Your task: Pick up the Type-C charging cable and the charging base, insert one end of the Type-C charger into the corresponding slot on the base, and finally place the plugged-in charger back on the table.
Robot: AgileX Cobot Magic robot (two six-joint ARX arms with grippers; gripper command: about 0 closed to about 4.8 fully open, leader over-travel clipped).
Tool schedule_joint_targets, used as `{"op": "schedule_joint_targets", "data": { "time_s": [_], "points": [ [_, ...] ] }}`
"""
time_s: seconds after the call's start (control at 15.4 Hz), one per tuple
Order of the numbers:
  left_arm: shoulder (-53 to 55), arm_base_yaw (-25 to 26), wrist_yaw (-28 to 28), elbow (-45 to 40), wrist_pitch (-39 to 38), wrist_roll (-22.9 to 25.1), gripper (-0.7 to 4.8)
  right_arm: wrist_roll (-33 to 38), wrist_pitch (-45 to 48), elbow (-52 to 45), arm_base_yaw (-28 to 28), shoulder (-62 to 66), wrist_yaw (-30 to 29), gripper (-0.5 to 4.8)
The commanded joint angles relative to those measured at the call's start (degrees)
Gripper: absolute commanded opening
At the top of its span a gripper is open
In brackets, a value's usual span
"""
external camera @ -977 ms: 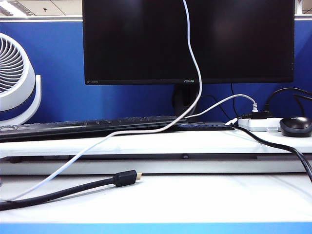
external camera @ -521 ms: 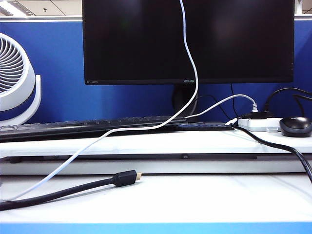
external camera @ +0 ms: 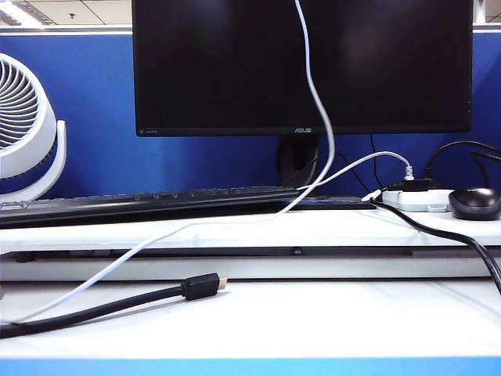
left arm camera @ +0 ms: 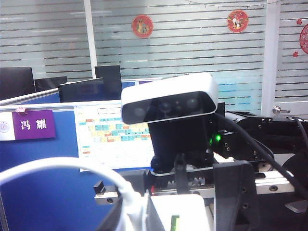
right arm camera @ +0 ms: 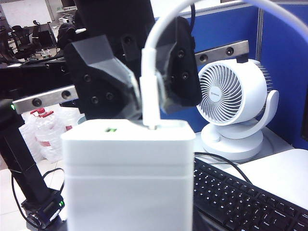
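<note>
1. Neither gripper shows in the exterior view. The Type-C charging cable drops in from the top edge, centre frame, in front of the monitor.
2. From there the cord sweeps down and left across the keyboard and the raised shelf, and runs out along the table to the lower left corner.
3. Beside it, lower left, lies the thick black cable with its gold-tipped plug, untouched.
4. The right wrist view has the action. The left gripper has its jaws drawn in close, pads pressed on either side of the cable's white plug.
5. The plug stands upright, its tip meeting the top face of the charging base. Whether it is fully seated, I can't tell.
6. In the left wrist view, the right gripper has the base clamped in its part-open jaws, one black finger right alongside, up off the table.
</note>
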Motion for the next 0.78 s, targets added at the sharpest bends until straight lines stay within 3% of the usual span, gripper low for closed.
{"op": "schedule_joint_targets", "data": {
  "time_s": [0.07, 0.26, 0.33, 0.39, 0.52, 0.78],
  "points": [
    [2.8, -1.7, 9.3, -2.6, -14.9, 0.8, 1.26, 0.7, 16.9, 3.4, 0.3, -1.0, 5.0, -0.06],
    [2.8, -0.5, 9.6, -2.5, -14.0, -0.7, 1.48, 0.7, 16.5, 3.4, 0.3, -1.0, 5.2, -0.06],
    [2.8, -0.5, 9.6, -2.5, -13.6, -0.7, 2.31, 0.4, 15.6, 3.4, 0.3, -1.0, 6.2, -0.05],
    [2.8, -0.5, 9.6, -2.5, -13.4, -0.7, 2.47, 0.3, 15.4, 3.4, 0.3, -1.0, 6.3, -0.05],
    [2.8, -0.4, 9.8, -2.5, -8.2, -5.6, 2.48, 0.2, 15.4, 3.3, 0.3, -1.0, 6.8, -0.05],
    [2.5, 2.9, 9.8, -2.5, -6.6, -8.5, 2.47, -1.5, 14.2, 3.3, 0.2, -1.0, 6.8, -0.05]
  ]
}}
